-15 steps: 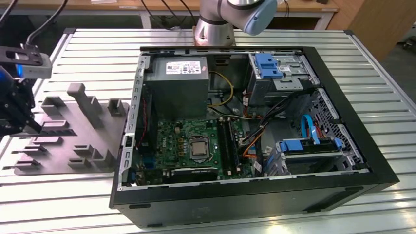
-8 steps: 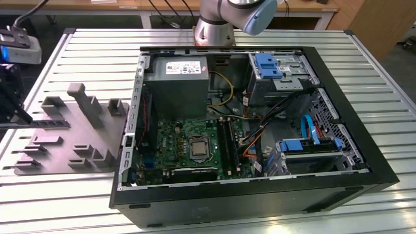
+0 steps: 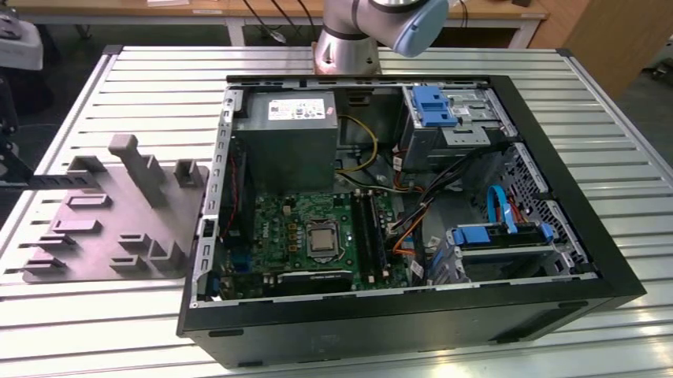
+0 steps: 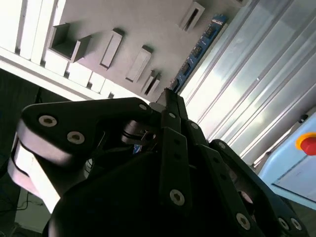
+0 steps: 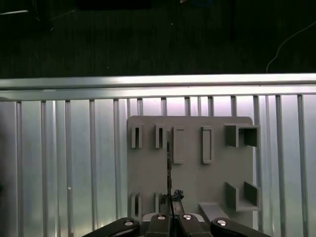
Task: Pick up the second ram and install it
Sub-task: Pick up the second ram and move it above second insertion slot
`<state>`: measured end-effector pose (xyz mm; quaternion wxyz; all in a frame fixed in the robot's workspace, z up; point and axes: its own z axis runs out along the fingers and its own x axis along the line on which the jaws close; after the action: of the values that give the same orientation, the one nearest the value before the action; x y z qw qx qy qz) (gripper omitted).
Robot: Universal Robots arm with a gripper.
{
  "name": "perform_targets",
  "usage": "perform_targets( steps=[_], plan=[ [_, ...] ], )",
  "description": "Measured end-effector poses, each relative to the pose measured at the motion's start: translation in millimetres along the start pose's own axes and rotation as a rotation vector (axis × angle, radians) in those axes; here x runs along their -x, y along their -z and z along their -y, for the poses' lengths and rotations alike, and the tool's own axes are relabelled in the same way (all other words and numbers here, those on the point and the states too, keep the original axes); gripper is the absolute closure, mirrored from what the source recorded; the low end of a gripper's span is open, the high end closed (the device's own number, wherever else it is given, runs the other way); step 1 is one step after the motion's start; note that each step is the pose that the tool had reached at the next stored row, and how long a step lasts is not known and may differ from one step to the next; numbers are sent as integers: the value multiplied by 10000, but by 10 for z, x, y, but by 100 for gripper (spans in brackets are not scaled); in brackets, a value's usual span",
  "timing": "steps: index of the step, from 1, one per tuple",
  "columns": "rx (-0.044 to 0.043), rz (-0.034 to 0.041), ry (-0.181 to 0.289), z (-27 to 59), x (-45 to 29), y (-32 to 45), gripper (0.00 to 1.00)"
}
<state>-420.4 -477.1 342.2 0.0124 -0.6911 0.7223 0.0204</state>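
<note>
Fingers (image 4: 174, 116) pinched shut on one end of the memory stick (image 4: 200, 49): looks light, stiff, fragile; best held by its edges.

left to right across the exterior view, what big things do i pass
grey fixture tray → grey power supply box → blue drive bracket. The motherboard parts overlap the power supply box in this order, so they are left out.
</note>
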Motion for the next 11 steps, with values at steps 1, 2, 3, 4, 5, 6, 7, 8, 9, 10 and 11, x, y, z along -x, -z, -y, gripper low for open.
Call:
perform_targets(
  steps=[1,2,3,4,5,6,7,8,9,10,11],
  plan=[
    [0,0,0,-1,2,45,89],
    [0,0,0,-1,4,94,89],
    [0,-1,0,-2,6,139,89],
    [-1,1,0,-2,9,184,89],
    [1,-1,0,-3,11,229,89],
    [1,-1,0,-3,13,275,89],
    [-1,1,1,-4,15,318,89],
    [0,0,1,-4,17,363,89],
    [1,-1,0,-5,19,412,89],
    [0,0,1,-5,22,456,89],
    [0,-1,1,-6,24,501,89]
  ],
)
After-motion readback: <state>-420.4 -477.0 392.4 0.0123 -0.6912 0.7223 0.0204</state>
